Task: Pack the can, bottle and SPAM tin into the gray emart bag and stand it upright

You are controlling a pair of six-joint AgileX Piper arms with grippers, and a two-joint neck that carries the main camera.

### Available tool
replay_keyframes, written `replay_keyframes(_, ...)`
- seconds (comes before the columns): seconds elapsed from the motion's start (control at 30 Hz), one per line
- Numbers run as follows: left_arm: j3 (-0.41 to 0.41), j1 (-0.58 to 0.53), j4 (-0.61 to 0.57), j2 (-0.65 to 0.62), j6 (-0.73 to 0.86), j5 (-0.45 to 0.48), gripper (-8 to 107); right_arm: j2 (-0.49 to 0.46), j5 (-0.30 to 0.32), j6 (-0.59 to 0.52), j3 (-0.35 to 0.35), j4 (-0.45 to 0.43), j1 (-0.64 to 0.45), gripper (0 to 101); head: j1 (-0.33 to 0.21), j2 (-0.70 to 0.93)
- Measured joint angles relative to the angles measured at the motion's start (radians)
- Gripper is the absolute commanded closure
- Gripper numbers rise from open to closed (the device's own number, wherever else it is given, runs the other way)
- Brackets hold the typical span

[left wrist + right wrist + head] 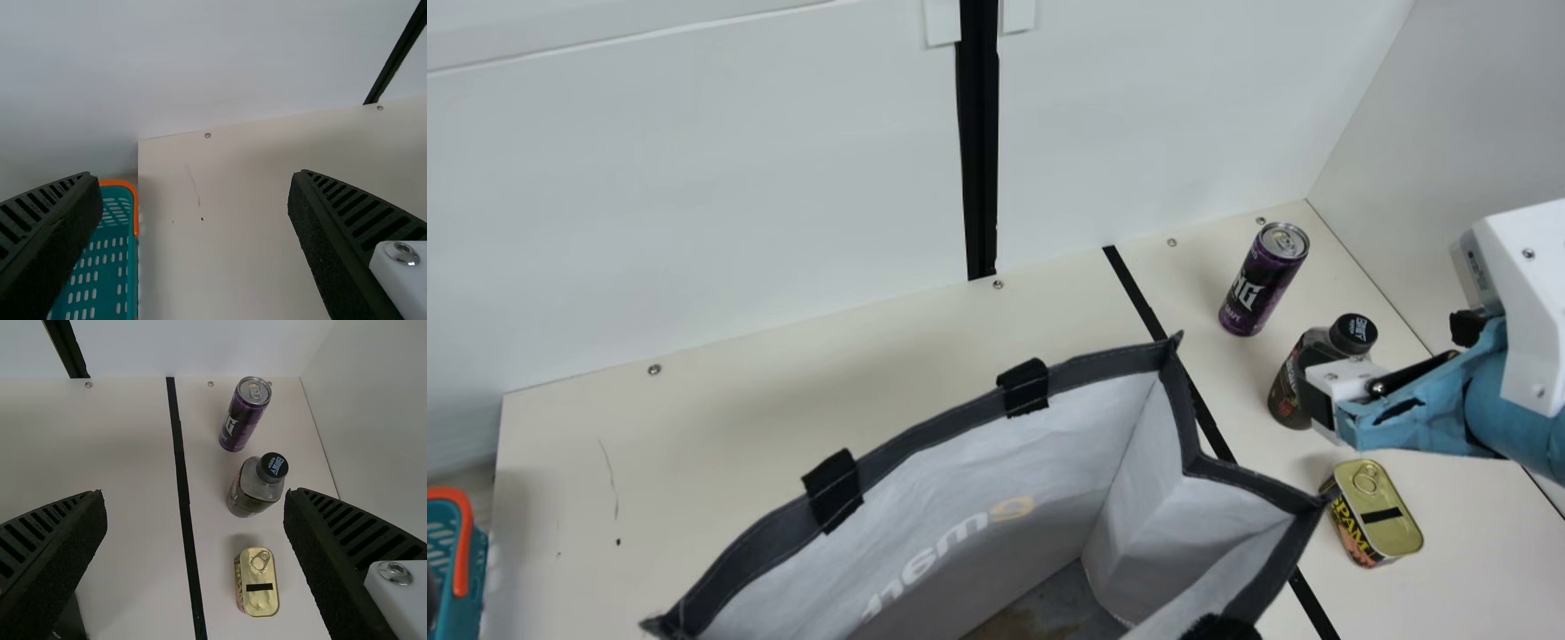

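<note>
My right gripper (1329, 400) is at the right in the main view, overlapping the dark bottle (1291, 378); in the right wrist view this gripper (195, 495) stands wide open, holding nothing. Upright on the table are the purple can (1263, 280), farthest back, and the black-capped bottle (257, 487). Nearer lies the SPAM tin (1376, 516), its gold ring-pull lid facing up. The gray emart bag (960, 542) stands open-mouthed at the front centre, left of the tin. In the left wrist view my left gripper (193, 177) is open, with nothing between its fingers.
A teal basket (100, 267) with an orange rim is beyond the table's left edge. White panels (694, 196) rise behind the table (587, 480) and at its right. A black strip (1134, 289) crosses the tabletop between the bag and the can.
</note>
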Motion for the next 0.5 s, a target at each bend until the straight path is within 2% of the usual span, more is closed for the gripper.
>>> replay_keyframes(0.5,-0.142,0.018,-0.14,0.084,0.127,0.007,9,0.0,0.0,0.0,0.0,0.0,0.0,6,0.0,0.002)
